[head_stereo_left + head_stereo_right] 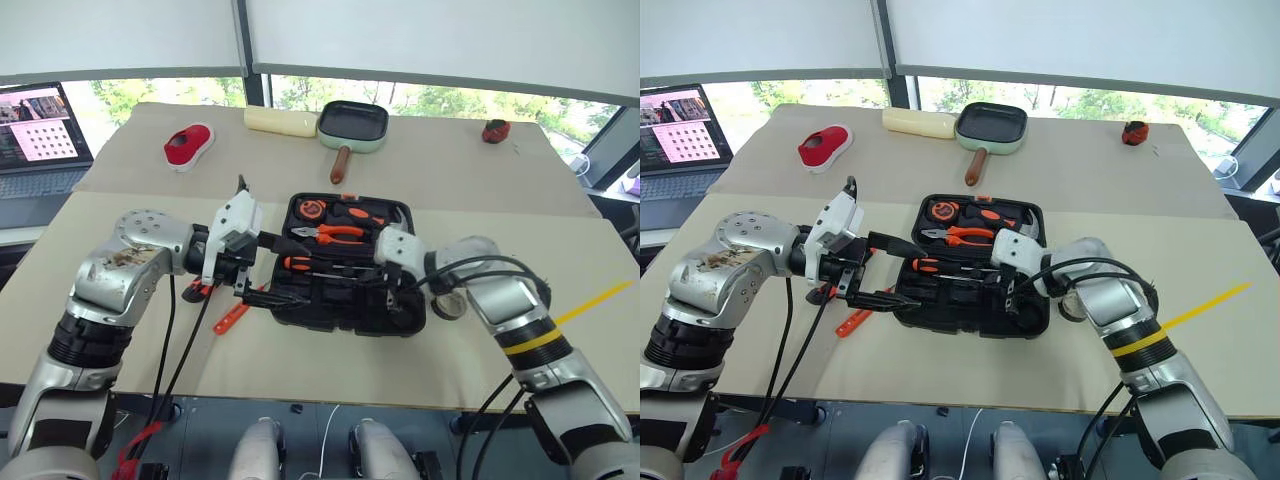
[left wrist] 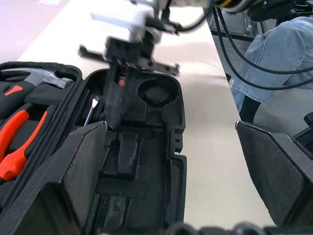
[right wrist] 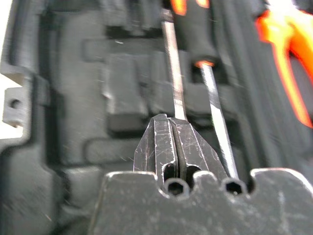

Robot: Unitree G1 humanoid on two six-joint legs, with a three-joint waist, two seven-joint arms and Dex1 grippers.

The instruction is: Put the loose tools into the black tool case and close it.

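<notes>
Lying open at the table's [image 1: 300,370] centre, the black tool case [image 1: 350,310] holds pliers [image 1: 335,233] and two screwdrivers [image 1: 320,266]; the left gripper [image 1: 270,270] spreads wide at its nine o'clock edge, the right gripper [image 3: 173,142], pinched shut, presses over a screwdriver shaft; a thin orange screwdriver [image 1: 230,318] lies at eight o'clock

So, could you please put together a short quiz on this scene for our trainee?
1. True or false: the tool case is closed.
2. Which gripper is shut: A) left gripper B) right gripper?
3. Fill in: the pan on the far table has a wooden ____.

Key: 1 false, it lies open with the pliers inside; 2 B, its fingers meet above a screwdriver shaft; 3 handle.
</notes>
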